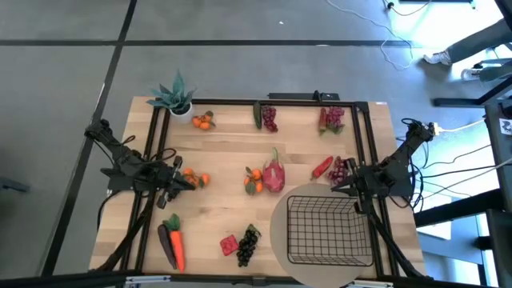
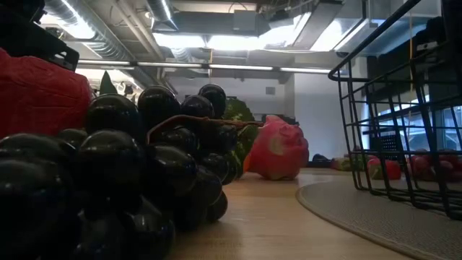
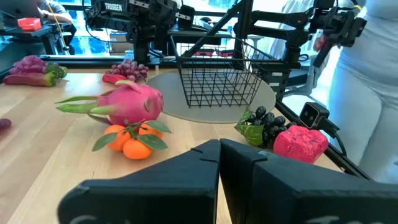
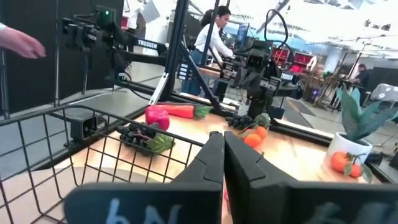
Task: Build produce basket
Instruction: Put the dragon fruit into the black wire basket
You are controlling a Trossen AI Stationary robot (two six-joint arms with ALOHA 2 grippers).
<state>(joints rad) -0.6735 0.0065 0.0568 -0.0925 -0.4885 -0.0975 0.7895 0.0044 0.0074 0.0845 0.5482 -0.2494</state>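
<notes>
From table height, my black wire-mesh basket point(image 2: 404, 108) runs off the right edge, dark plastic grapes point(image 2: 108, 188) blocking everything left.

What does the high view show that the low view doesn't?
Only the high view: most of both arms, with the left gripper shut beside a tangerine cluster and the right gripper shut by the basket's far corner, plus the potted plant, carrot and chili. Only the low view: the room's ceiling lights behind the table. Both: the empty basket on its round mat, the dark grapes and the dragon fruit.
</notes>
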